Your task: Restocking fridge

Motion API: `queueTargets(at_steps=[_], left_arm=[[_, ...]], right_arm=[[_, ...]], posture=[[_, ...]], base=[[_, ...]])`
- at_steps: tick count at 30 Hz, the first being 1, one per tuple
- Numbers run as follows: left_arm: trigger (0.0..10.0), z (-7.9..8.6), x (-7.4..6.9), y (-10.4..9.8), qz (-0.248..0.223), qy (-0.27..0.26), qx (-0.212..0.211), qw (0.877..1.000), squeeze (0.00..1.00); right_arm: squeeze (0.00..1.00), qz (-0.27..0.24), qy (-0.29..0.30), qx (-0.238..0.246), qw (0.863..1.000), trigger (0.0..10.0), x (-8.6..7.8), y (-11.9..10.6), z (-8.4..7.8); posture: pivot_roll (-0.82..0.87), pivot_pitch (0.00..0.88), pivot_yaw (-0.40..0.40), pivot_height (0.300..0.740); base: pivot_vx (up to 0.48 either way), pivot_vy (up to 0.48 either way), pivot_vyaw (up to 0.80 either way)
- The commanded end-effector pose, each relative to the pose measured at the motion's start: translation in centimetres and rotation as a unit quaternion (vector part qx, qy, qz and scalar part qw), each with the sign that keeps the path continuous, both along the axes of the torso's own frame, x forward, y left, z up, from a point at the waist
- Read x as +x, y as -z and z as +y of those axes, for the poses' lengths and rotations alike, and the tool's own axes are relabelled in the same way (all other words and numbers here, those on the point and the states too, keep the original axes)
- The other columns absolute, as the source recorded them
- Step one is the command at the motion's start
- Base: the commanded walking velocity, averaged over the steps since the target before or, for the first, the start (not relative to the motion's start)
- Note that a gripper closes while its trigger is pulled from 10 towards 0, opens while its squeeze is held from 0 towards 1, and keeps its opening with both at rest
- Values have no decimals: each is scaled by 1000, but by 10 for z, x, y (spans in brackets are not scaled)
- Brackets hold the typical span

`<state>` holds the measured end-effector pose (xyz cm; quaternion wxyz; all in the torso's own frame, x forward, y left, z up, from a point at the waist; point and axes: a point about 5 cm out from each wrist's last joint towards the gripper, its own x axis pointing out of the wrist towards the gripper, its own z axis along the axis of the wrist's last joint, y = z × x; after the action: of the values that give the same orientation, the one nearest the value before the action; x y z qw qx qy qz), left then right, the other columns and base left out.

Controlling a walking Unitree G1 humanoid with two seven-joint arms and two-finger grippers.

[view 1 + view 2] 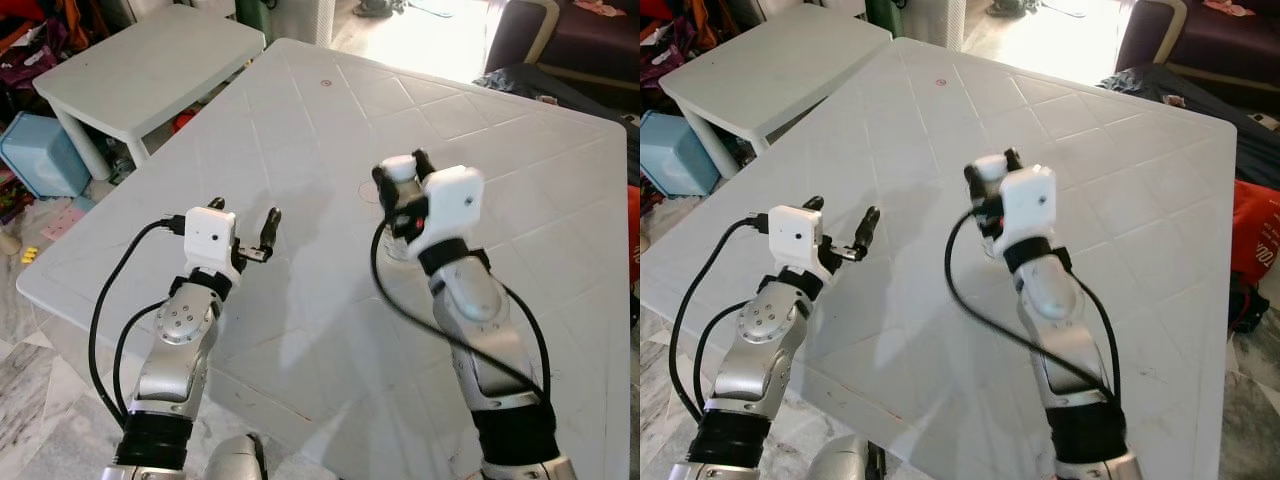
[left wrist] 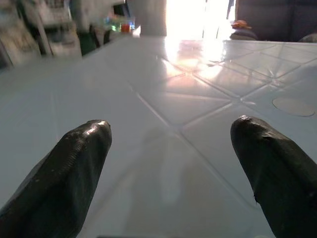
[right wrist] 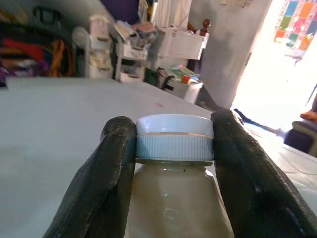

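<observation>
A bottle of pale creamy liquid with a white ribbed cap stands upright near the middle of the big white table. My right gripper is shut on its cap, one black finger on each side; the right wrist view shows both fingers pressed against the cap. My left gripper hovers low over the table to the left of the bottle, open, with nothing between its fingertips.
A small white side table stands off the far left corner, with a blue box and clutter on the floor beside it. A dark sofa is at the back right. A red item lies past the table's right edge.
</observation>
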<state>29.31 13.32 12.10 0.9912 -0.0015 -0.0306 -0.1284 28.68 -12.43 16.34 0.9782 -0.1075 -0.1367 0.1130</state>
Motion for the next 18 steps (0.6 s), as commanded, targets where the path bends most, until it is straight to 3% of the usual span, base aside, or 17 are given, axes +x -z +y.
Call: queueTargets(at_steps=[1, 5, 6, 8, 10, 12, 14, 18], left_arm=[[10000, -5, -1, 7, 42, 24, -43, 998, 0], [10000, -18, 0, 10, 93, 80, -103, 987, 0], [10000, -21, 1, 10, 112, 100, -129, 980, 0], [10000, -22, 2, 9, 116, 107, -135, 978, 0], [10000, -28, 2, 5, 136, 147, -167, 965, 0], [10000, -30, 3, 2, 139, 161, -177, 961, 0], [10000, -35, 3, -4, 149, 188, -214, 947, 0], [10000, -40, 6, -18, 138, 209, -269, 930, 0]], right_arm=[[0, -29, -1, 2, 1000, 10000, 0, -6, 2], [0, -59, -3, 18, 998, 10000, 8, -22, 3], [0, -75, -7, 31, 997, 10000, 17, -33, 2], [0, -80, -9, 37, 996, 10000, 20, -37, 1], [0, -94, -28, 78, 992, 10000, 33, -57, 1], [0, -97, -49, 106, 988, 10000, 39, -68, 4], [0, -106, -88, 142, 980, 10000, 45, -87, 11], [0, -96, -149, 181, 967, 10000, 47, -97, 24]], posture=[[-22, 98, -9, 740], [-24, 90, -4, 740], [-24, 86, -3, 740], [-24, 85, -3, 740], [-24, 84, -2, 740], [-20, 78, -1, 740], [-19, 76, -2, 740], [-13, 69, -10, 740]], base=[[0, 0, 0], [0, 0, 0], [0, 0, 0], [0, 0, 0], [0, 0, 0], [0, 0, 0], [0, 0, 0], [0, 0, 0]])
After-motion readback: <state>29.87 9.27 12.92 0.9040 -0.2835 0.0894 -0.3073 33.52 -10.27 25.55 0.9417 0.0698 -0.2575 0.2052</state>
